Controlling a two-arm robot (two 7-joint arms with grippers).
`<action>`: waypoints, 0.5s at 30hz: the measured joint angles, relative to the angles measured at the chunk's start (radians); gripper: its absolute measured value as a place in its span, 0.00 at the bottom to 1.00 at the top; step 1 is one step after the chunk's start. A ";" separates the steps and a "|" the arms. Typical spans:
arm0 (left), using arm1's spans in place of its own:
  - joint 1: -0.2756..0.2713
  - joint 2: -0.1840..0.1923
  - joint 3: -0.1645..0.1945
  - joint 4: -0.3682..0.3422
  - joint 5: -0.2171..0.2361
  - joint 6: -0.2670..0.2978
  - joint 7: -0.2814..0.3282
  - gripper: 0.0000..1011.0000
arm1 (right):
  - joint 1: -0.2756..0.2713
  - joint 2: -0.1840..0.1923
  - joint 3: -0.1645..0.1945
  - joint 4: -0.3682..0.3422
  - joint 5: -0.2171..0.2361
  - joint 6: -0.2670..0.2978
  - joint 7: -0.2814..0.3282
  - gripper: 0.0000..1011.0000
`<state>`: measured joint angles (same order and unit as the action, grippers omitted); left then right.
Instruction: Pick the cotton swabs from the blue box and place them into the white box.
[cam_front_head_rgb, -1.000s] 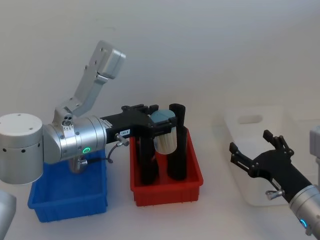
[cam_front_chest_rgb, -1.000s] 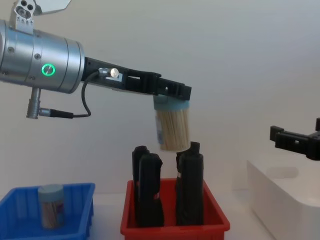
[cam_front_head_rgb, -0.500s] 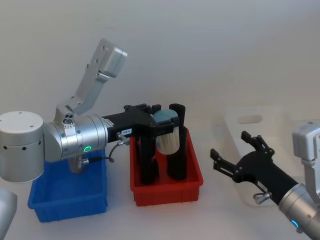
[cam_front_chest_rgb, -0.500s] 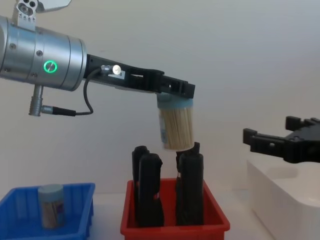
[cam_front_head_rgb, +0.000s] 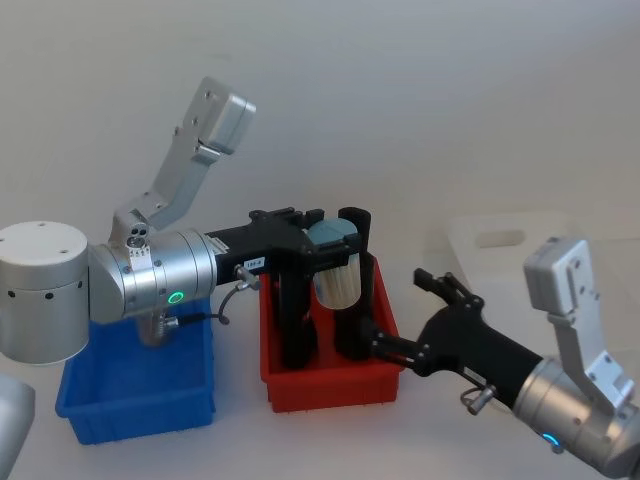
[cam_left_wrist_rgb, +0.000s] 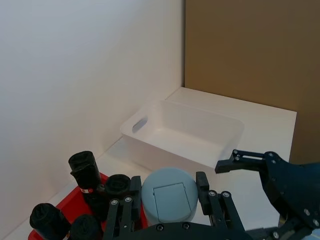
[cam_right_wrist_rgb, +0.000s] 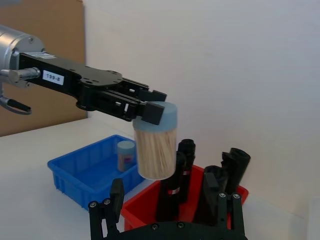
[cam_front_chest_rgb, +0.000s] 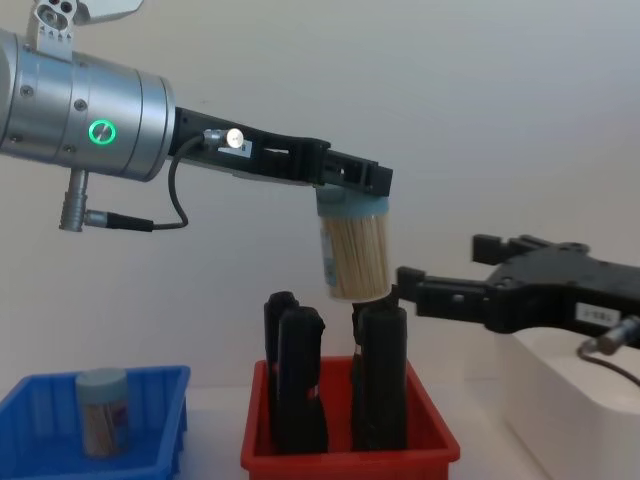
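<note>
**Silver arms, black tools**

On my screen both arms are brushed-silver cylinders ending in matte black tools. The left tool (cam_front_head_rgb: 330, 242) carries a white label reading 199-8 (cam_right_wrist_rgb: 53, 76) and small silver screws (cam_left_wrist_rgb: 125, 199) along its linkages. A green ring light (cam_front_chest_rgb: 98, 132) glows on the left arm's barrel, where a black cable (cam_front_chest_rgb: 169, 185) loops to a silver plug (cam_front_chest_rgb: 70, 215). The right tool (cam_front_head_rgb: 398, 310) looks alike; a blue light (cam_front_head_rgb: 549, 437) marks its arm, beside a pale grey link (cam_front_head_rgb: 565, 290).

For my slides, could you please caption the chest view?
Left gripper holds a swab tub over the red bin, open right gripper alongside.
</note>
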<state>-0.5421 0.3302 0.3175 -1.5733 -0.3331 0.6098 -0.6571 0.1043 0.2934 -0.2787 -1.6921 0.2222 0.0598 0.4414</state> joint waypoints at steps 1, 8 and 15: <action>0.000 0.000 0.000 0.000 0.000 0.000 0.000 0.65 | 0.006 -0.004 -0.002 0.005 -0.004 0.002 0.014 0.99; -0.001 0.000 0.000 0.000 0.000 0.001 -0.001 0.65 | 0.073 -0.047 -0.027 0.072 -0.037 0.013 0.100 0.99; -0.001 0.000 0.000 0.000 0.001 0.001 -0.001 0.65 | 0.140 -0.088 -0.046 0.145 -0.077 0.020 0.140 0.99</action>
<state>-0.5433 0.3303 0.3171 -1.5733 -0.3325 0.6107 -0.6583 0.2446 0.2059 -0.3243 -1.5473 0.1448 0.0799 0.5812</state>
